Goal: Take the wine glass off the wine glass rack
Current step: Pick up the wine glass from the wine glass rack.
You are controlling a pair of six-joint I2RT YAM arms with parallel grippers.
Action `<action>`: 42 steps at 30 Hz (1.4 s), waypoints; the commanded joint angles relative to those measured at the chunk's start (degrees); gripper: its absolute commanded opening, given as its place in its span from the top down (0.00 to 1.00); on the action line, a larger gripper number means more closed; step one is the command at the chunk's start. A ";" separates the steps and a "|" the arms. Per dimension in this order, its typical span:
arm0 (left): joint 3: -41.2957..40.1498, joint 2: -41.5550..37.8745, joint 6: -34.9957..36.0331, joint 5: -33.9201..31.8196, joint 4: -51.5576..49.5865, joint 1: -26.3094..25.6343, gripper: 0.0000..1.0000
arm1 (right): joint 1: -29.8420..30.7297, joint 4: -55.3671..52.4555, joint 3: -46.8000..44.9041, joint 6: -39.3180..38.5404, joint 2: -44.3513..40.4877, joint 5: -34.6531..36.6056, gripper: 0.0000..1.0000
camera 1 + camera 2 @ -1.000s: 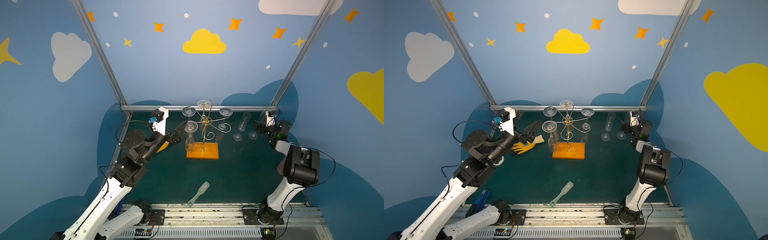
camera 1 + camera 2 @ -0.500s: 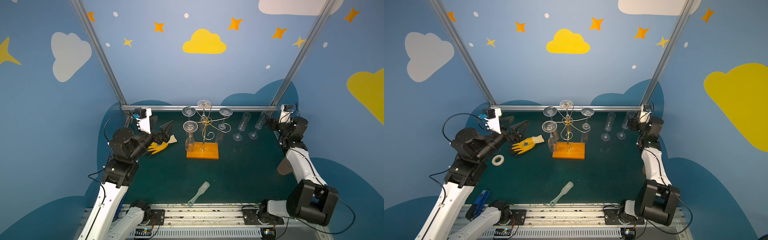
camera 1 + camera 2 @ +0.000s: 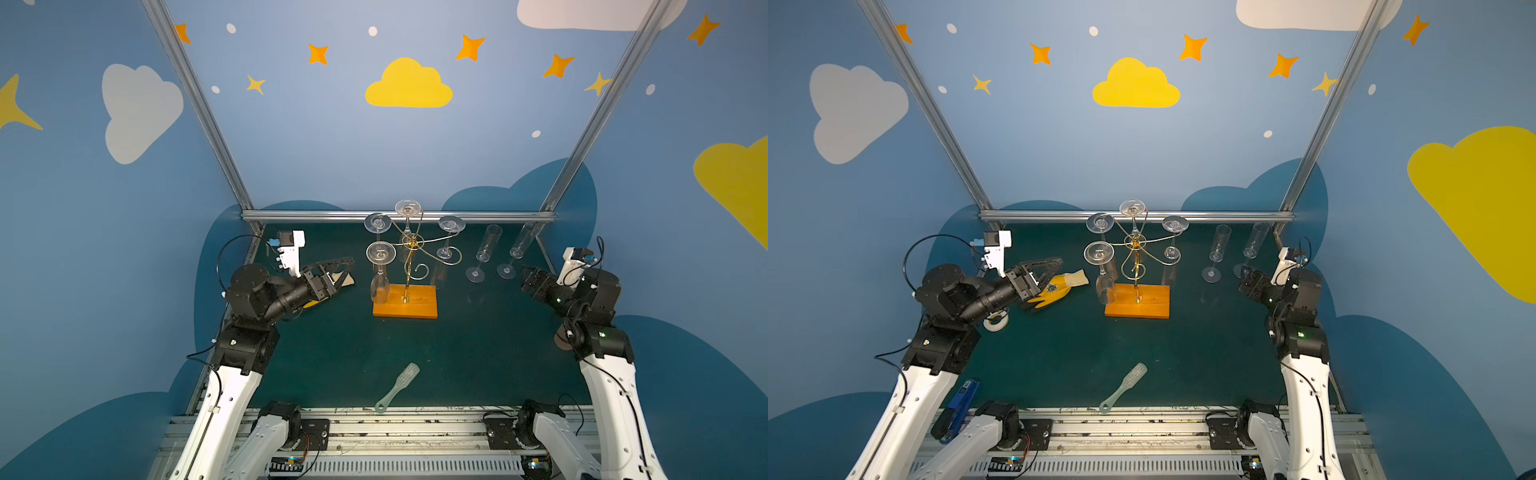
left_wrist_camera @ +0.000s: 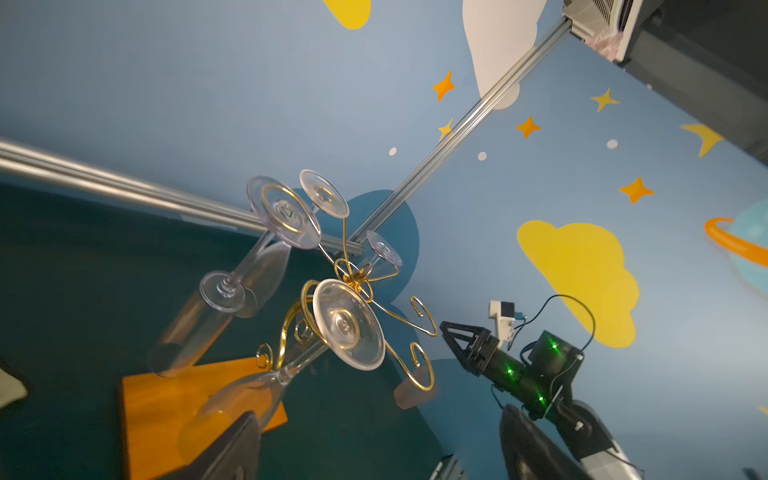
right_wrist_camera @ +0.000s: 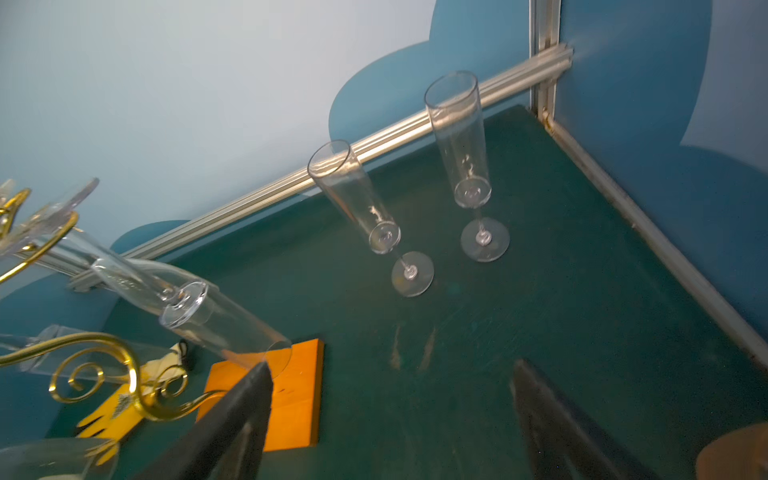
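Observation:
The wine glass rack (image 3: 405,301) (image 3: 1138,301), gold wire on an orange base, stands at the back centre in both top views. Several clear wine glasses hang upside down from it, the nearest on its left (image 3: 380,270) (image 3: 1100,266). My left gripper (image 3: 347,266) (image 3: 1057,266) is open and empty, a short way left of that glass. In the left wrist view the rack (image 4: 353,274) lies ahead of the left gripper (image 4: 378,428). My right gripper (image 3: 524,276) (image 5: 390,370) is open and empty, right of the rack.
Two flutes (image 3: 484,253) (image 3: 517,249) stand upright between the rack and my right gripper. A yellow glove (image 3: 1054,286) and a tape roll (image 3: 995,322) lie under my left arm. A grey-green brush (image 3: 399,386) lies near the front rail.
My left gripper drew back from the rack's left glass, then came partly forward again. My right arm swung outward and its gripper sank lower beside the flutes. Both stayed open.

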 commanded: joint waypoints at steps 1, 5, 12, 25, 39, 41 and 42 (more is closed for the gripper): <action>-2.51 -0.97 -11.30 1.45 6.55 -2.28 0.11 | 1.49 -7.29 0.66 5.62 -0.57 -3.65 0.12; -3.29 0.85 -14.06 0.12 7.74 -6.51 0.13 | 3.32 -7.86 0.16 8.84 -1.32 -7.45 0.16; -1.50 4.17 -16.55 -4.13 5.87 -9.87 0.22 | 6.42 -10.76 2.03 8.89 -0.67 -8.74 0.22; 2.35 10.80 -18.74 -8.56 6.08 -11.66 0.47 | 8.58 -11.75 1.51 10.00 -0.71 -8.12 0.26; 4.63 13.85 -17.30 -9.80 4.60 -11.77 0.65 | 8.69 -12.61 1.39 9.68 0.53 -7.51 0.26; 4.77 13.82 -16.81 -10.24 4.40 -11.75 0.67 | 8.65 -12.77 1.30 9.68 0.44 -7.41 0.26; 4.81 13.65 -16.75 -10.69 4.40 -11.69 0.67 | 8.65 -12.86 1.23 9.68 0.44 -7.35 0.26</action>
